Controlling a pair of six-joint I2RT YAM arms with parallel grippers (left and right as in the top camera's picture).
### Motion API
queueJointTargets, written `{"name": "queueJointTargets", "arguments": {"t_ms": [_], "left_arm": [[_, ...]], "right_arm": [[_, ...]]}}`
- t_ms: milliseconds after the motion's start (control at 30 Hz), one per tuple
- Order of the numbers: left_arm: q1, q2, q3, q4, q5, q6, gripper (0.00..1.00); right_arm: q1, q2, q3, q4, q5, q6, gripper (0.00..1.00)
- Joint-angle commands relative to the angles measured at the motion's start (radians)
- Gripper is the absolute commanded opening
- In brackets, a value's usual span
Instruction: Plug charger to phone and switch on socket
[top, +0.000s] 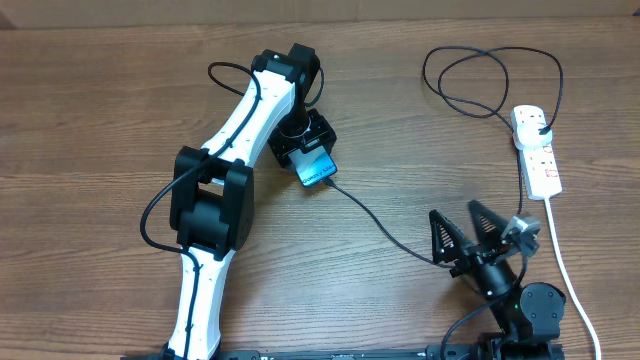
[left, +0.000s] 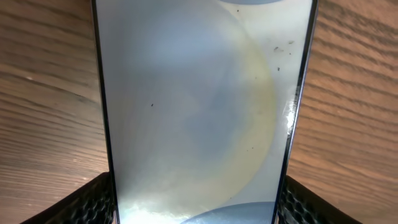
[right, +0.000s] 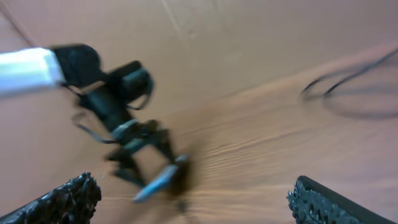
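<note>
Phone (top: 316, 168) is gripped by the left gripper (top: 303, 148) near the middle of the table (top: 100, 100), with the screen lit up blue. On the left wrist view it's seen pinched edge to edge between both fingers (left: 87, 204), so that one is clenched on it. Charger (top: 385, 225) is laid out from the phone's lower corner across the wood toward the right gripper (top: 466, 232). Whether the tip is fully seated can't be told. Its plug (top: 540, 123) is stuck in the top end of the socket (top: 540, 165), which is parked at the right side, well apart from the phone, with a white cord (top: 570, 280) trailing down. Right gripper is held wide open, released, just beside the cable. Right wrist view is blurred, so not much is added there.
</note>
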Motion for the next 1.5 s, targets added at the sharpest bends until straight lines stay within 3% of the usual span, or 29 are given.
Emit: {"name": "queueJointTargets", "arguments": {"t_ms": [0,200,467,667,900,1167,1467], "left_arm": [[0.006,-0.005,0.025,0.013,0.111,0.028,0.04],[0.015,-0.005,0.025,0.015,0.225,0.046,0.04],[0.040,-0.006,0.025,-0.009,0.359,0.053,0.04],[0.059,-0.031,0.047,-0.058,0.353,0.072,0.04],[0.060,-0.126,0.079,-0.062,0.228,0.061,0.04],[0.052,-0.167,0.080,-0.060,0.177,0.029,0.04],[0.051,-0.167,0.080,-0.058,0.173,-0.009,0.04]], "right_arm": [[0.005,-0.010,-0.010,0.009,-0.177,0.399,1.00],[0.005,-0.010,-0.010,0.009,-0.246,0.476,1.00],[0.005,-0.010,-0.010,0.005,-0.354,0.471,1.00],[0.005,-0.008,-0.010,0.002,-0.361,0.471,1.00],[0.052,0.071,-0.008,0.001,-0.355,0.472,0.99],[0.248,0.290,0.120,0.001,-0.106,0.412,0.99],[0.534,0.723,0.341,0.049,0.298,0.373,1.00]]}}
